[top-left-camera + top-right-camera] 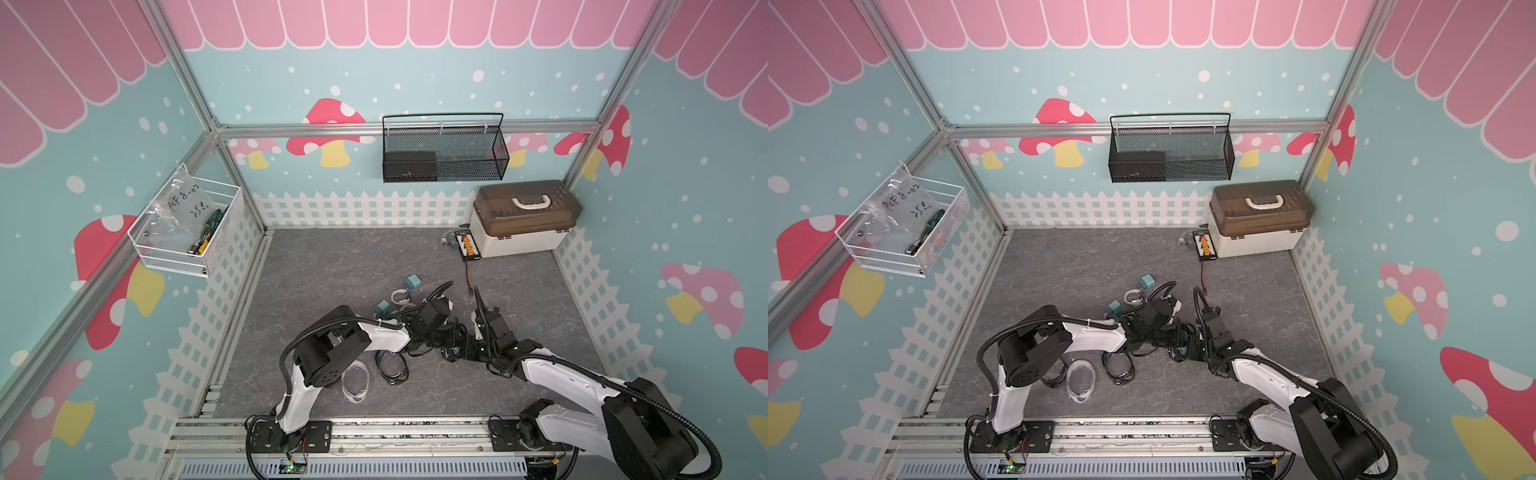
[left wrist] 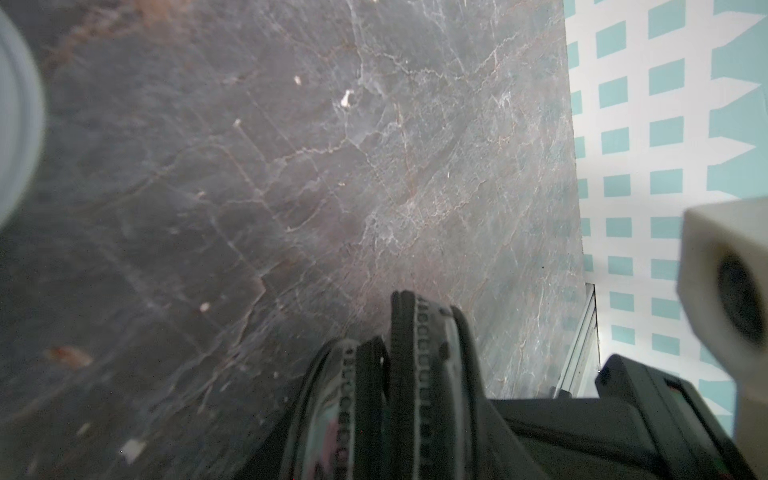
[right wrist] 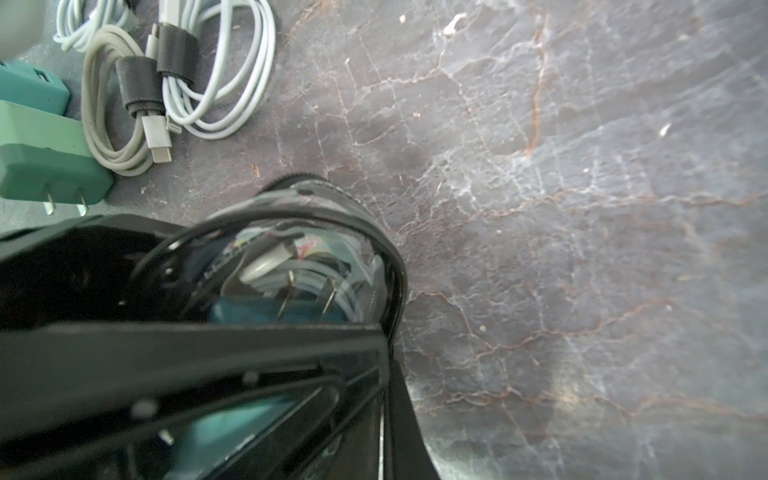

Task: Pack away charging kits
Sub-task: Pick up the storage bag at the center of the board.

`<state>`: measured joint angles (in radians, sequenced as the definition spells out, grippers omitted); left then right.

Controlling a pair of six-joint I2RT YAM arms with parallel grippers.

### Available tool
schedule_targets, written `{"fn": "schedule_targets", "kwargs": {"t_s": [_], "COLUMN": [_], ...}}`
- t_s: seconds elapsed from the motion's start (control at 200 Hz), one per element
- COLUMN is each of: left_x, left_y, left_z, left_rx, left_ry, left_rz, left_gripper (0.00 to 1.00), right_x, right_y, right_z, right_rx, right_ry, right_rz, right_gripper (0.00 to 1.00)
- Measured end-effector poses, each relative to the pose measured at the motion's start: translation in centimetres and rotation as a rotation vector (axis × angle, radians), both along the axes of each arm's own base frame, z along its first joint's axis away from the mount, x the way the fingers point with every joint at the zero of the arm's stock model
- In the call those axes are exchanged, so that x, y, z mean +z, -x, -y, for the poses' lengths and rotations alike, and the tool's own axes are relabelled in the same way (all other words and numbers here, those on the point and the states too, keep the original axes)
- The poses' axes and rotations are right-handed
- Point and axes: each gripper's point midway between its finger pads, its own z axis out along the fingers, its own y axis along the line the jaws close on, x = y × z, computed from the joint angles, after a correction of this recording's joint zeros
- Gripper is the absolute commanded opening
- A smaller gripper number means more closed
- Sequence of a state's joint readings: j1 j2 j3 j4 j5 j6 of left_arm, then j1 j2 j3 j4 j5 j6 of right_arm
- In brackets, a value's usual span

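Grey marbled tabletop (image 1: 332,266) was seen beneath both arms, which were brought together mid-table. The right gripper (image 1: 461,353) was clamped fully closed on a black-rimmed pouch (image 3: 332,195), through whose clear window a teal charger (image 3: 257,312) and a white cable (image 3: 332,286) were seen (the charger's prongs showing). The left gripper (image 1: 446,337) was held close by the same pouch; how wide its jaws stood could not be told. Loose chargers (image 1: 413,282) and coiled cables (image 1: 400,297) were seen just beyond, and other pouches (image 1: 390,368) nearer, towards the left.
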<state>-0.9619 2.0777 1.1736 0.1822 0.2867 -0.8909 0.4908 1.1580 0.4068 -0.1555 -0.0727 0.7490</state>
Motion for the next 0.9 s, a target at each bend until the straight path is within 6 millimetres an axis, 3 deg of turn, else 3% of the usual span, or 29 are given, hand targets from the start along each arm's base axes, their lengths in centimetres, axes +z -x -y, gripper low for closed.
{"fn": "schedule_targets", "kwargs": {"t_s": [0.28,0.495,0.58,0.735,0.825,0.901], "left_x": [-0.2,-0.1,-0.1,0.1,0.3,0.7], "left_y": [0.0,0.0,0.0,-0.2,0.0,0.2], "left_z": [0.1,0.2,0.1,-0.7,-1.5,-2.0], "left_rx": [-0.013,-0.015,-0.019,-0.014,-0.013,-0.011], "left_ry": [0.006,0.013,0.025,0.027,0.008,-0.004], "left_rz": [-0.008,-0.008,-0.012,-0.024,-0.040,-0.052], "left_gripper": [0.28,0.11,0.06,0.00,0.00,0.00], "right_x": [0.0,0.0,0.4,2.0,4.3,6.7], "right_y": [0.0,-0.1,-0.2,0.1,-0.5,-1.2], "right_z": [0.0,0.1,0.1,0.3,0.0,-0.3], "right_rx": [-0.001,-0.003,-0.003,-0.003,-0.012,-0.006], "right_ry": [-0.004,-0.010,-0.016,-0.031,-0.068,-0.100], "right_rz": [-0.002,-0.005,-0.007,0.015,0.078,0.143], "right_gripper": [0.00,0.03,0.11,0.39,0.58,0.66]}}
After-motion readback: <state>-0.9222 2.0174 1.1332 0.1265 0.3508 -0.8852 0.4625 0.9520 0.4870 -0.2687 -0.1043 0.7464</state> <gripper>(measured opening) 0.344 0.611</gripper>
